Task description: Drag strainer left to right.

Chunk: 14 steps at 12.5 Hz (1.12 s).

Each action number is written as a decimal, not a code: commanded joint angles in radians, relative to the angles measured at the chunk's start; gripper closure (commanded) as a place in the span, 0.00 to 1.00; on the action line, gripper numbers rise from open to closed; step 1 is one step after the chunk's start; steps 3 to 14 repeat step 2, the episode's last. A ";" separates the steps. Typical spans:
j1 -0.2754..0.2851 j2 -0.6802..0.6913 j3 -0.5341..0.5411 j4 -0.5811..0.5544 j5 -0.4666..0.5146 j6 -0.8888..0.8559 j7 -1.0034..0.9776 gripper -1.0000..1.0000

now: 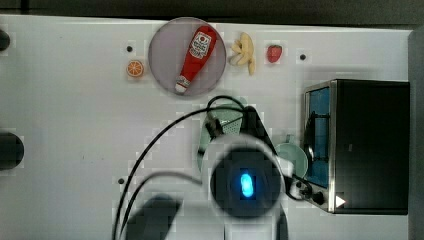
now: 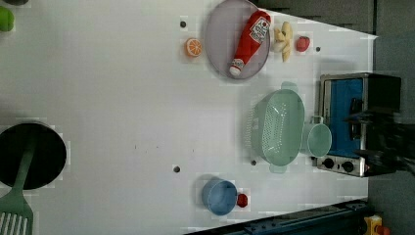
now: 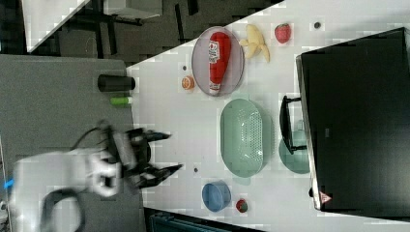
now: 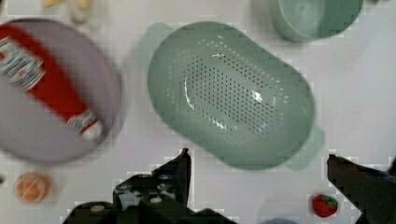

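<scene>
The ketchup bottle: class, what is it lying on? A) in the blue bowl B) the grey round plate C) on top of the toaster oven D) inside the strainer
B: the ketchup bottle lies across the grey round plate, apart from the strainer.

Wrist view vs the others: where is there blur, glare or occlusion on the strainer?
Wrist view: the strainer is fairly sharp, with small glare spots on its perforated bottom; the ketchup bottle looks smeared. Top view: the arm, out of focus with a blue light, covers most of the strainer. Right view: the open gripper and arm look blurred. Left view: strainer unobstructed, lighting even.
</scene>
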 commanded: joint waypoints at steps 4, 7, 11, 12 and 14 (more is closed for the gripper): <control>-0.001 -0.066 -0.005 0.141 -0.012 -0.260 -0.221 0.00; -0.001 -0.066 -0.005 0.141 -0.012 -0.260 -0.221 0.00; -0.001 -0.066 -0.005 0.141 -0.012 -0.260 -0.221 0.00; -0.001 -0.066 -0.005 0.141 -0.012 -0.260 -0.221 0.00; -0.001 -0.066 -0.005 0.141 -0.012 -0.260 -0.221 0.00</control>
